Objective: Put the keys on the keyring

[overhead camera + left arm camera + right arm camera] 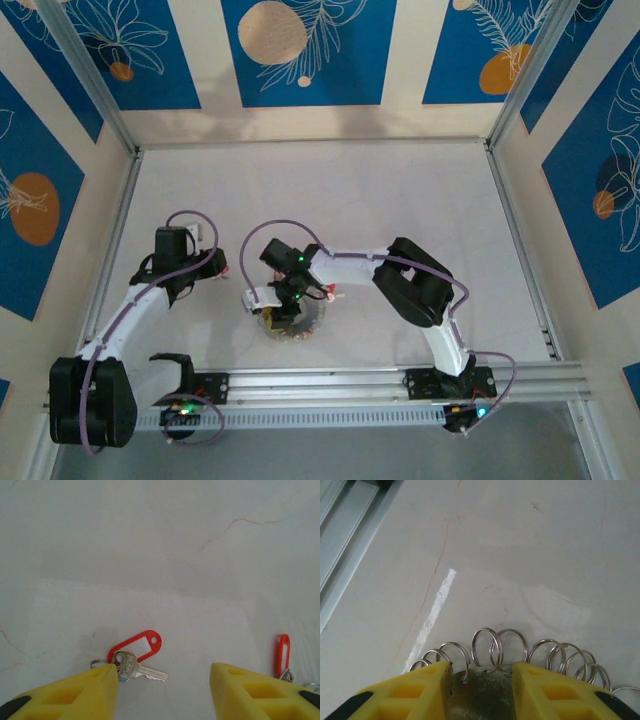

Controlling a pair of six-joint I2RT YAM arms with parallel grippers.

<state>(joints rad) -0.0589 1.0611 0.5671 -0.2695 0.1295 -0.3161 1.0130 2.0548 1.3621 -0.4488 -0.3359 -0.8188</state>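
Overhead, two arms reach across a pale table. The right gripper hangs directly over the keyring near the front rail, and the left gripper sits off to its left. From the left wrist, the left gripper has its yellow fingers spread wide with a key partly between them. The silver key with a red tag lies at one fingertip, and a second red tag lies just beyond the other finger. From the right wrist, the right gripper straddles the keyring, a dull metal disc rimmed with upright wire loops. Its fingers stand apart, but I cannot tell whether they press the disc.
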